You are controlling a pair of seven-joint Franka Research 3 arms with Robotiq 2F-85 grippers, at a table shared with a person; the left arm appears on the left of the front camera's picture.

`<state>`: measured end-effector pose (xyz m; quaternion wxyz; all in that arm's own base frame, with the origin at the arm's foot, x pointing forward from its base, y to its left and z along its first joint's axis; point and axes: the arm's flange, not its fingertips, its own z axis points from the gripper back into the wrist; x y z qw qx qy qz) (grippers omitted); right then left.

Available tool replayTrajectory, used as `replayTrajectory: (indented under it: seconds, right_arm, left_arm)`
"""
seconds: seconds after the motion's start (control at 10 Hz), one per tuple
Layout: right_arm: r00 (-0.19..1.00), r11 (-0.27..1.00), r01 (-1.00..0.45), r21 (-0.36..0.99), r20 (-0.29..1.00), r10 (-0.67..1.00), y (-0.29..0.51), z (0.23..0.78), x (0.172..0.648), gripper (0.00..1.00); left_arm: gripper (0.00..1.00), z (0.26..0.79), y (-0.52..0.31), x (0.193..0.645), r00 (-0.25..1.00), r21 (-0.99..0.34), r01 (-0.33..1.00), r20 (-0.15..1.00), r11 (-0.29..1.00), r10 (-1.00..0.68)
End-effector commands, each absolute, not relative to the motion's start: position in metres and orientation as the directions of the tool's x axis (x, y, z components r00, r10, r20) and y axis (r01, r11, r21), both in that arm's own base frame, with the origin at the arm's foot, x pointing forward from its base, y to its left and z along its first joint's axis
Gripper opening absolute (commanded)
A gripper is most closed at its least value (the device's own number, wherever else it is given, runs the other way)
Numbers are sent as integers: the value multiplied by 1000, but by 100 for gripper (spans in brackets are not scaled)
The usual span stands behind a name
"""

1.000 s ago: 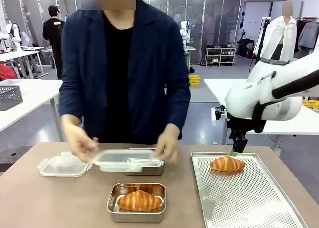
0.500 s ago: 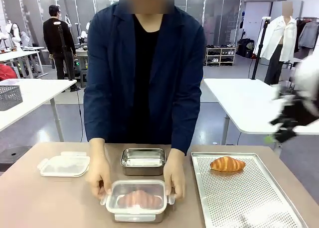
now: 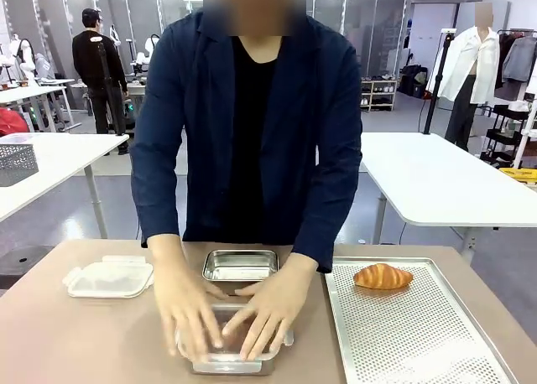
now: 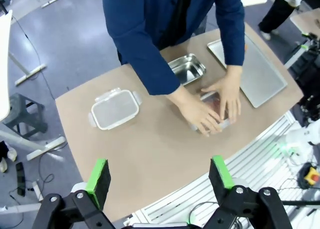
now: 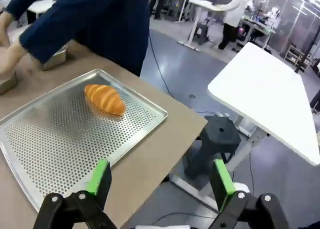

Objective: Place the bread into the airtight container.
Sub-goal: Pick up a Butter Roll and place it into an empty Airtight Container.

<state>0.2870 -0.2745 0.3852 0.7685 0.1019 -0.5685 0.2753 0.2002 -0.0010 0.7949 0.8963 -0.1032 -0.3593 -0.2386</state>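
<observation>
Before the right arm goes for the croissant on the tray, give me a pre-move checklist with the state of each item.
1. Right gripper open: ok.
2. Croissant lying free on the tray, nothing on it: ok.
3. Empty steel container uncovered and ready to receive: ok.
4. Person's hands away from the drop zone: not ok, both press on the lidded container just in front of the empty one.
5. Lidded container fully sealed: cannot tell, the hands cover it.
6. Left gripper open and high above the table: ok.
</observation>
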Motion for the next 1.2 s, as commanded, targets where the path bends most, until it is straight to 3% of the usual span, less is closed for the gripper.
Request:
replayTrajectory:
  seconds: [0.0, 1.1]
  right_arm:
    - [184, 823, -549, -145, 940, 287, -266, 359, 289, 100]
    - [194, 838, -534, -115, 948, 254, -278, 362, 283, 100]
  left_arm:
    - [100, 795, -1, 200, 622, -8, 513, 692, 858, -366]
    - [100, 795, -1, 200, 622, -8, 513, 692, 858, -366]
